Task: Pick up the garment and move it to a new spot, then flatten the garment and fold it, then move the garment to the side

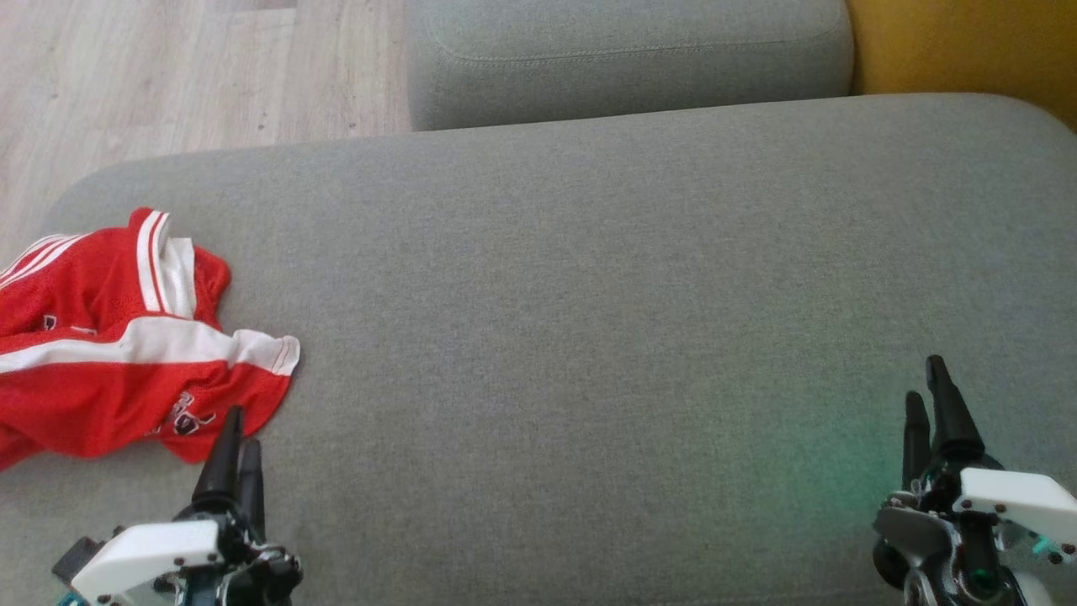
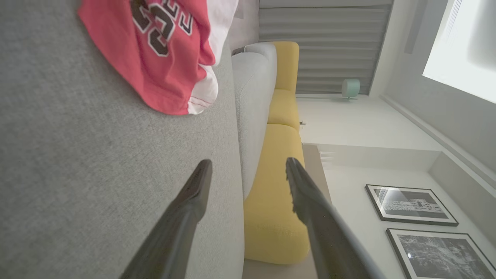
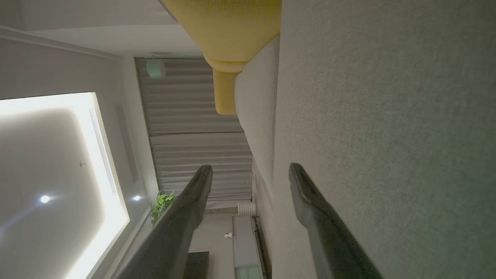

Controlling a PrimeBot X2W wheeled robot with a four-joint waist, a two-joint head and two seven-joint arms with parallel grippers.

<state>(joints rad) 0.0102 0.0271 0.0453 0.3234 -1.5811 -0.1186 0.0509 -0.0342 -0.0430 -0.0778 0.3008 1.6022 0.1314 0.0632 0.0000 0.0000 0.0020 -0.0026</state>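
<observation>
Both pairs of my fingers stood spread, with nothing between them. My left gripper [image 1: 238, 431] hung low over the grey cushion [image 1: 589, 278]. The jersey [image 1: 118, 337] lay just ahead of its tips and off to their left. It was a rumpled red heap with a white sleeve and striped trim thrown across the top.

From above, 1 fingertip seemed to overlap the hem. Looking along my own left fingers, though, bare cushion showed between the tips and the jersey [image 2: 162, 58], so I judged I was near it but not touching. Part of the black, white-edged number faced me on the closest fold.

My right gripper [image 1: 924, 379] sat well apart from the cloth, far off to the right of my left fingers. It was just as wide open, with plain cushion beyond its tips.

As I read it, none of the 3 stages was visibly finished. The jersey was bunched, not flat and not folded, and I held no part of it. Whether it lay in its first spot or a new one, I could not tell. I judged that everything remained: pinch the cloth, lift it, carry it toward the open stretch between my 2 grippers, smooth it out, fold it, and move it to the side.
</observation>
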